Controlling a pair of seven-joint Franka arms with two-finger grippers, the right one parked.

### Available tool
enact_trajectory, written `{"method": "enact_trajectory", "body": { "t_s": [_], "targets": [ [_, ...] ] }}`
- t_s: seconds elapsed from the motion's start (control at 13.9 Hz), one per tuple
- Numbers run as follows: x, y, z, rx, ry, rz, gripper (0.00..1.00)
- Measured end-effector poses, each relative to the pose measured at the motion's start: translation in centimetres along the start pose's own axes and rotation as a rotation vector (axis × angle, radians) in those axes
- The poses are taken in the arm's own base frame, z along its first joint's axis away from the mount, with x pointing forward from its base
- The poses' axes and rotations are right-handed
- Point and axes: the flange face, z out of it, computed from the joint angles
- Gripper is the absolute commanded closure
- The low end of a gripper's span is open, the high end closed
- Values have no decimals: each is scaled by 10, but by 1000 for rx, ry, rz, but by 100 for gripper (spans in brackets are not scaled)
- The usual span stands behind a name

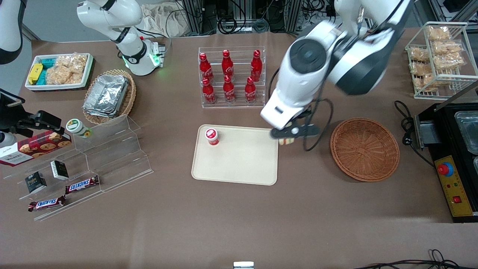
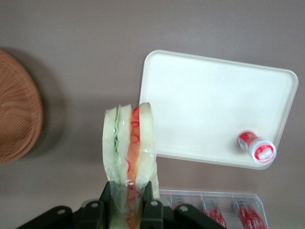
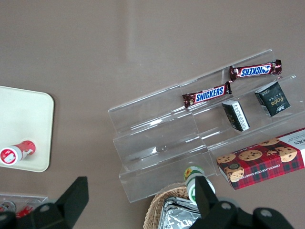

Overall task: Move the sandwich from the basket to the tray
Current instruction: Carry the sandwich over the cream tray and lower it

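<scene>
The gripper (image 2: 127, 206) is closed on the sandwich (image 2: 129, 143), its two fingers pressing the bread faces from either side; in the front view the gripper (image 1: 289, 135) hangs in the air just beside the tray (image 1: 239, 168), at the edge that faces the basket (image 1: 365, 148), with a bit of the sandwich (image 1: 286, 141) showing under it.

The lift out of the basket looks done; the basket shows bare weave and nothing inside it; the sandwich is between basket and tray, nearer the tray, not yet over the tray floor as far as the wrist view shows. What seems left is the last carry over the rim, the lowering, and the release.

The sandwich is held on edge; its long axis runs straight out from the fingers, and its layered edge of green and orange-red filling faces the wrist camera. On the tray stands a small red-and-white bottle (image 1: 212, 136), well apart from the sandwich.
</scene>
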Motion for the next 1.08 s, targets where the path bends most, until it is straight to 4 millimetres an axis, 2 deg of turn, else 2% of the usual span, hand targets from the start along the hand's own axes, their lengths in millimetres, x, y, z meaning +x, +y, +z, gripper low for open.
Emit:
{"method": "enact_trajectory", "body": {
  "t_s": [0.14,0.29,0.43,0.65,0.93,1.01,1.08],
  "targets": [
    [16,24,68,6,-10,23,72],
    [37,33,132,-11,-7,34,72],
    [49,36,177,-20,-5,41,72],
    [52,42,209,-46,-10,44,71],
    [47,50,223,-50,-23,56,66],
    [47,53,225,-61,-16,58,51],
    [47,54,226,-69,-12,58,29]
  ]
}}
